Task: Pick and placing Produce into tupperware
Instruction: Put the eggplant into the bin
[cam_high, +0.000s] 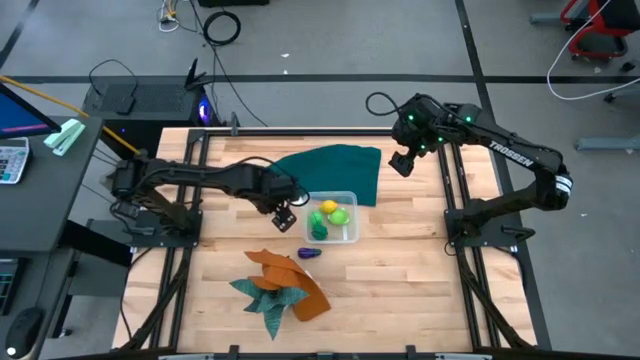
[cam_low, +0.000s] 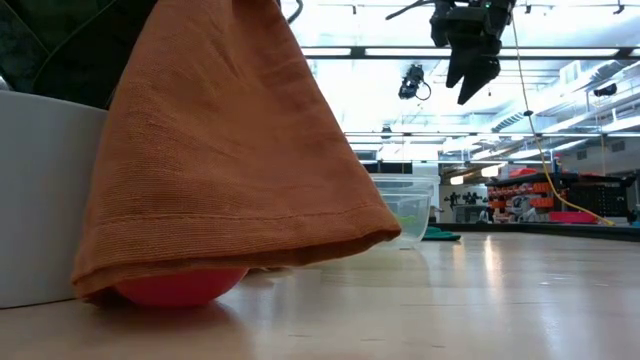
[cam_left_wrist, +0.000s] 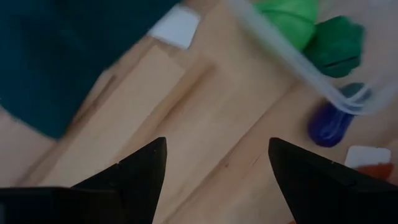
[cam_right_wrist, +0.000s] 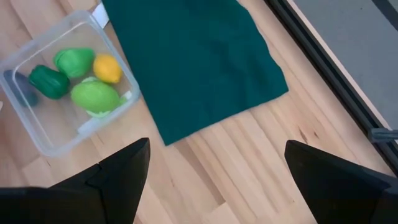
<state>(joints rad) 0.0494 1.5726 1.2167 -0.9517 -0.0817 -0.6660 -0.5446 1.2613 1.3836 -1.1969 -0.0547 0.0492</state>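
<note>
The clear tupperware stands mid-table on its base and holds a yellow piece, a light green piece and two green pieces. A purple piece lies on the wood just outside the tub's near-left corner. In the low view a red piece rests on the table under the orange cloth. My left gripper is open, low over bare wood left of the tub. My right gripper is open and raised high over the table's far right part.
A large dark green cloth lies flat behind the tub. An orange cloth and a potted teal plant are near the table's near edge. Bare wood shows right of the tub and along the near right side. Metal frame rails border the table's sides.
</note>
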